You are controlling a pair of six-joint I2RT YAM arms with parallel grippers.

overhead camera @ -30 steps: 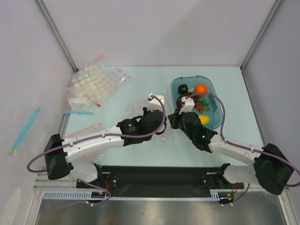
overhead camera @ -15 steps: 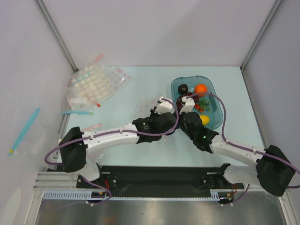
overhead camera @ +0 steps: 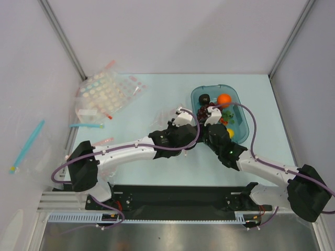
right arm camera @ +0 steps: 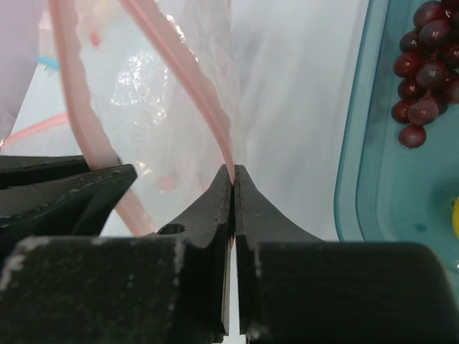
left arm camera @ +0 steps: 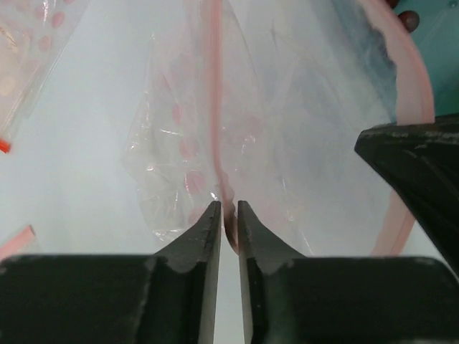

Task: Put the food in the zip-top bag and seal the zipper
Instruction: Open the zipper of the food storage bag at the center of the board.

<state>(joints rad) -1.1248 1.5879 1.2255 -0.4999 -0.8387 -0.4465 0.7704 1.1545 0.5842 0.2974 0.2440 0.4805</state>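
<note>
Now left gripper (left arm camera: 228, 215), right gripper (right arm camera: 234, 175) each pinch zipper (left arm camera: 213, 107); zip-top bag (left arm camera: 287, 143) extends far-left.

The left gripper (left arm camera: 228, 215) holds the zip-top bag (left arm camera: 287, 143), seemingly beside the right gripper (right arm camera: 233, 172).

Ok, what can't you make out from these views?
Top external: zip-top bag mostly hidden beneath left arm and right arm.
Left wrist: bag's far end cut off by top edge; contents unclear through creases.
Right wrist: only grapes show clearly in tray; other food cut off by right edge.
</note>
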